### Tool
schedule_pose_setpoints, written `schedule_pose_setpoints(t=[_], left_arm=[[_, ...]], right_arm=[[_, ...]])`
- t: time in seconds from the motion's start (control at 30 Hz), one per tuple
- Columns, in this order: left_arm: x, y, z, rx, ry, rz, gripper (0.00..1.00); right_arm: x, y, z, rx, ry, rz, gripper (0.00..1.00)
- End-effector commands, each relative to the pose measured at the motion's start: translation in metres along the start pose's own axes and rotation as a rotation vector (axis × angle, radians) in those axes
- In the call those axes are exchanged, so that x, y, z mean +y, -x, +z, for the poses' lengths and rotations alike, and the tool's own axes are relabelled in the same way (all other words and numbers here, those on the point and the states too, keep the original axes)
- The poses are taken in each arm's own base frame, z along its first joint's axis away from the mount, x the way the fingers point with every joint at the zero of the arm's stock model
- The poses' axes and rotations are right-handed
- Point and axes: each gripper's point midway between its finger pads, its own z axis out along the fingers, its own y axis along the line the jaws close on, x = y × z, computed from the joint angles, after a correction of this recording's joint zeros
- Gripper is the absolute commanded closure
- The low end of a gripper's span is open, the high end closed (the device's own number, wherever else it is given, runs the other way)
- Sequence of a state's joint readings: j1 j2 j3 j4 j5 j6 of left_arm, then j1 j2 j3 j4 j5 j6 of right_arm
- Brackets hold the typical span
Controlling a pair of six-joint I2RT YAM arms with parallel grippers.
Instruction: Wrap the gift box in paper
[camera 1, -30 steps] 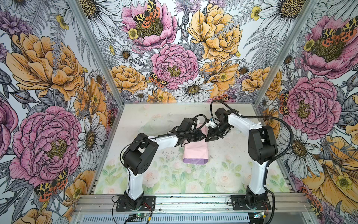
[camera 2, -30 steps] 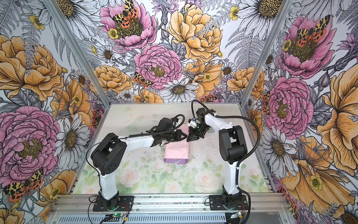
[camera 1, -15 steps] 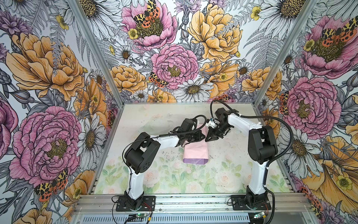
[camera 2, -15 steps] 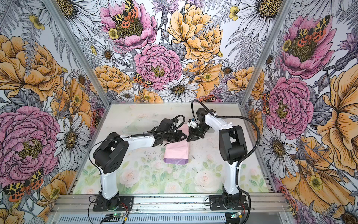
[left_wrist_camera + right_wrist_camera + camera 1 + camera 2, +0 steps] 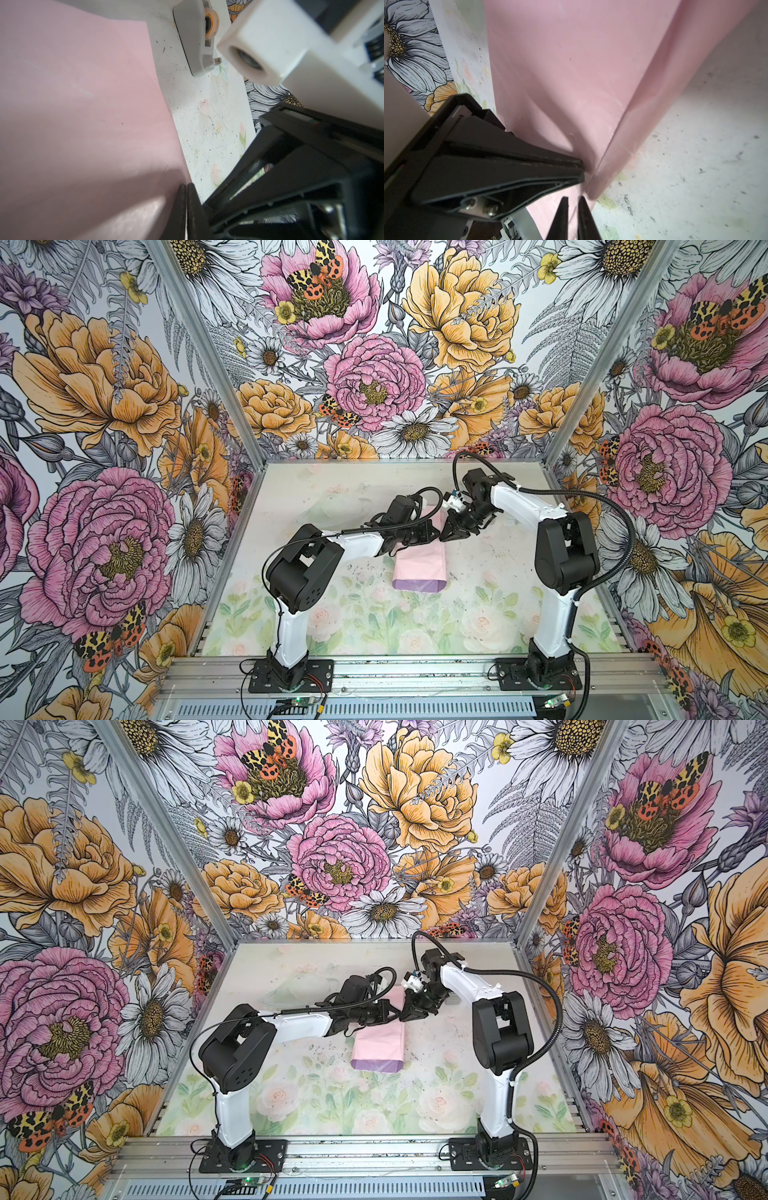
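Entry: wrap, right edge in hand.
- Left arm (image 5: 357, 545): reaches in low from left of paper, forearm near level.
- Left claw (image 5: 435, 536): clamped on paper (image 5: 419, 568) at its right edge, about midway along.
- Gift box: unseen; judged inside paper.
- Paper: folded, pink face up, lilac band at near end, lying mid counter (image 5: 332, 614).
- Right claw (image 5: 446, 536): at paper's right edge, about midway along, just beside left claw. Jaws slightly parted; hold on paper unclear.
- Right arm (image 5: 523, 510): elbow high, wrist pitched down toward paper.
- Tape dispenser (image 5: 197, 37): right of paper, apart.

Next, judged: hold flap flat while right claw fetches tape.
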State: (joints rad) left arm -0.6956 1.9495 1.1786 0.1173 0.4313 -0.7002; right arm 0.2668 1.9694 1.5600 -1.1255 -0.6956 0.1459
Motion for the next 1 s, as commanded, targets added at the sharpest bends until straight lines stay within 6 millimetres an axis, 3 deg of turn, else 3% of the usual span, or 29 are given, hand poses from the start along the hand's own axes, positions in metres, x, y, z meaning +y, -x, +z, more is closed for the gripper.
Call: schedule_pose_setpoints(t=[0.0, 0.47, 0.97], left_arm=[[0.031, -0.018, -0.003, 0.037, 0.109, -0.039, 0.92], [0.03, -0.018, 0.0, 0.042, 0.108, -0.037, 0.93], [0.028, -0.018, 0.002, 0.046, 0.108, -0.03, 0.93]], right_arm=[[0.003, -0.002, -0.01, -0.026, 0.001, 0.006, 0.87], [-0.015, -0.008, -0.004, -0.006, -0.026, 0.058, 0.86], [-0.033, -0.011, -0.001, -0.001, -0.055, 0.093, 0.76]])
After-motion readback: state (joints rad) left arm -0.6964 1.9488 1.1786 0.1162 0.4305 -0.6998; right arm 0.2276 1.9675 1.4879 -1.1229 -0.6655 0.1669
